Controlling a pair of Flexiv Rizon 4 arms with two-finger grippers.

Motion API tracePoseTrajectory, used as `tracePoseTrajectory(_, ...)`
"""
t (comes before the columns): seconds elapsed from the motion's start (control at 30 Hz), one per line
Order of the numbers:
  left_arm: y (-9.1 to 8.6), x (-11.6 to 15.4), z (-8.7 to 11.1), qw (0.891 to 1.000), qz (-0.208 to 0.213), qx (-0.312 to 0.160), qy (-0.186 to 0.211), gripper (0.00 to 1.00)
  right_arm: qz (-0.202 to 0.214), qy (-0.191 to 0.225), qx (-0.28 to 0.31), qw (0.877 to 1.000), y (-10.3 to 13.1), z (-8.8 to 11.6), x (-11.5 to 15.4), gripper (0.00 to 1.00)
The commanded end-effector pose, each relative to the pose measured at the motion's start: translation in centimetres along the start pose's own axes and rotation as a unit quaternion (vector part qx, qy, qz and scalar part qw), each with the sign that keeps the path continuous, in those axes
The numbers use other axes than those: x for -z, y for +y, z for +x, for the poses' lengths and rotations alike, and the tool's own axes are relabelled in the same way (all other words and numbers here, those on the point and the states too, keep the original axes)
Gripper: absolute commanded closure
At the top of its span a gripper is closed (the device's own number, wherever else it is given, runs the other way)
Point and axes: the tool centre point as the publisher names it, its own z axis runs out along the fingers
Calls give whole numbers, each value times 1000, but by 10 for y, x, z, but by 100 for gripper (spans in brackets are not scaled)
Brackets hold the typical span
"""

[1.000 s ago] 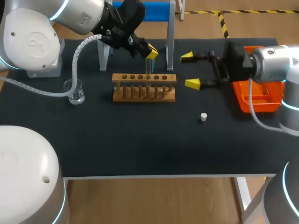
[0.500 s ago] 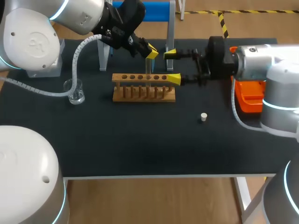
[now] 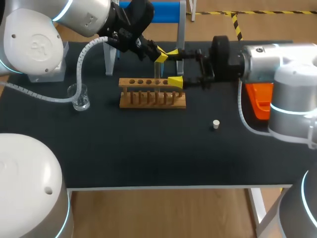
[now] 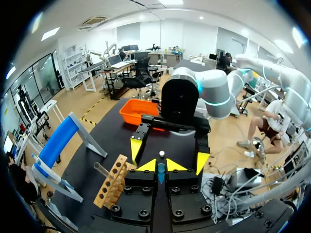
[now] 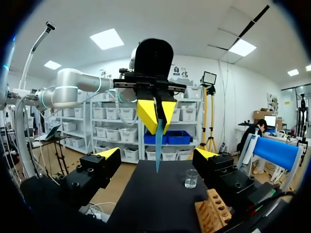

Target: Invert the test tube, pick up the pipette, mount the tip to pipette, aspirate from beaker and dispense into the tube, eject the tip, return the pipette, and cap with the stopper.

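Observation:
My left gripper (image 3: 159,54) is shut on the top of a thin blue pipette or tip, held point down behind the wooden rack, where a clear test tube (image 3: 157,71) stands. In the left wrist view the pipette or tip sits pinched between its yellow fingertips (image 4: 146,166). My right gripper (image 3: 174,67) comes in from the right, wide open, its fingers coming up to the pipette or tip without touching it. In the right wrist view the pipette or tip hangs from the left gripper (image 5: 156,112), ahead of and between my own open fingers (image 5: 108,153). The white stopper (image 3: 215,124) lies on the mat to the right.
A glass beaker (image 3: 80,97) stands at the left of the rack. An orange tray (image 3: 260,103) lies under my right arm at the right edge. A blue-topped stand (image 3: 166,11) rises behind the rack. The black mat (image 3: 148,148) in front of the rack carries only the stopper.
My right gripper has moved left from over the orange tray toward the blue pipette or tip, now ahead of and between its open fingers. The left arm and the pipette or tip it holds have stayed still.

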Motion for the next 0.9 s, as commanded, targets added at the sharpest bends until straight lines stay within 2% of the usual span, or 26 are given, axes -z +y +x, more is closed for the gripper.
tracePoseTrajectory(0.03,-1,0,0,1000,-3,1,1,100,3,3,1,1000,2,-4,-7,0)
tracePoseTrajectory(0.13,-1,0,0,1000,-3,1,1,100,4,5,2,1000,3,-6,-11,0)
tracePoseTrajectory(0.5,-1,0,0,1000,-3,1,1,100,6,14,9,1000,6,-7,-21,11)
tracePoseTrajectory(0.7,-1,0,0,1000,-3,1,1,100,3,19,10,1000,8,-6,-24,25)
tracePoseTrajectory(0.9,-1,0,0,1000,-3,1,1,100,2,23,9,1000,7,-5,-26,47)
